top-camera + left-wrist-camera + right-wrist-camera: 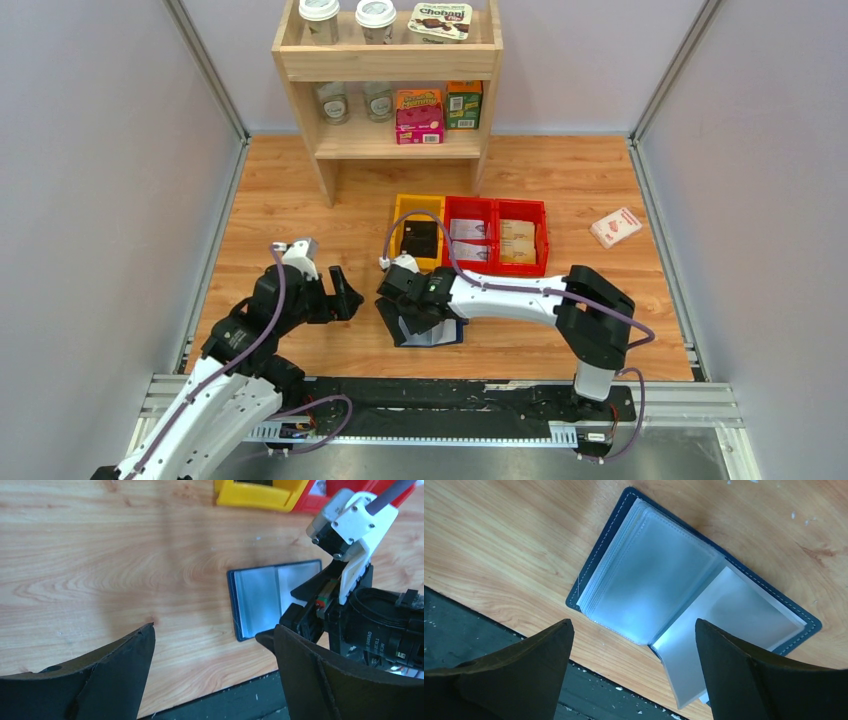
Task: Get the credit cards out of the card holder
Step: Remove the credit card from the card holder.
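Open holder [674, 595] lies flat on bench [300, 210] nr front edge, clear sleeves up. R pincer [634, 630] hangs over it, jaws wide, gripping nothing. L pincer [214, 630] nr holder's left, also wide open, empty. Black cards [420, 238] in yellow bin [400, 212].

The top external camera looks steeply down from high behind the near edge of the table [300, 200], far enough to hold all of it, that edge at 6 o'clock and the wooden shelf [390, 62] at 12. The left wrist camera sits low over the wood, the card holder [255, 600] toward its 3 o'clock. The right wrist camera hangs close above that same holder, the part all three views share.
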`<state>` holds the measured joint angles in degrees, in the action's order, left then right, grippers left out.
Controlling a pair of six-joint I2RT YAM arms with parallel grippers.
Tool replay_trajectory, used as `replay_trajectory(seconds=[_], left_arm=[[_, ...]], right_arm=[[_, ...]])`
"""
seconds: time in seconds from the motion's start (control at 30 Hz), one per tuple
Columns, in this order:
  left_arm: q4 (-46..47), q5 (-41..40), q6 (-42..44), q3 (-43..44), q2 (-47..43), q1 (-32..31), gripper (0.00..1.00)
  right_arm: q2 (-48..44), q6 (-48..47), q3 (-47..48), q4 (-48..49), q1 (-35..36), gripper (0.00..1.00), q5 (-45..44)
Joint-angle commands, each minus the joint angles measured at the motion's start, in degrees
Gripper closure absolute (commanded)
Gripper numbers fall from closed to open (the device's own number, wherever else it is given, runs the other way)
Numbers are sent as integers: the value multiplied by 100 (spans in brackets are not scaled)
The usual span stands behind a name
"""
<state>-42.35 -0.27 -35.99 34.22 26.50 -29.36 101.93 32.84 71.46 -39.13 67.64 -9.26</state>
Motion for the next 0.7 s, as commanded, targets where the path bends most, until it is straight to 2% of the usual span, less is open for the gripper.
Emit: replay_trajectory(seconds=[0.0,0.3,0.57,0.67], left_arm=[[16,370,101,155,425,27,6],[534,879,-22,-20,733,10,12],[965,1152,-198,-73,1032,-52,13],[1096,1187,-259,-38,1181,-113,13]], right_arm=[[309,82,359,-261,22,7,12],[583,29,404,-367,-22,11,-6],[179,38,-79,-182,-250,25,-85],[64,12,-272,-77,-374,33,29]])
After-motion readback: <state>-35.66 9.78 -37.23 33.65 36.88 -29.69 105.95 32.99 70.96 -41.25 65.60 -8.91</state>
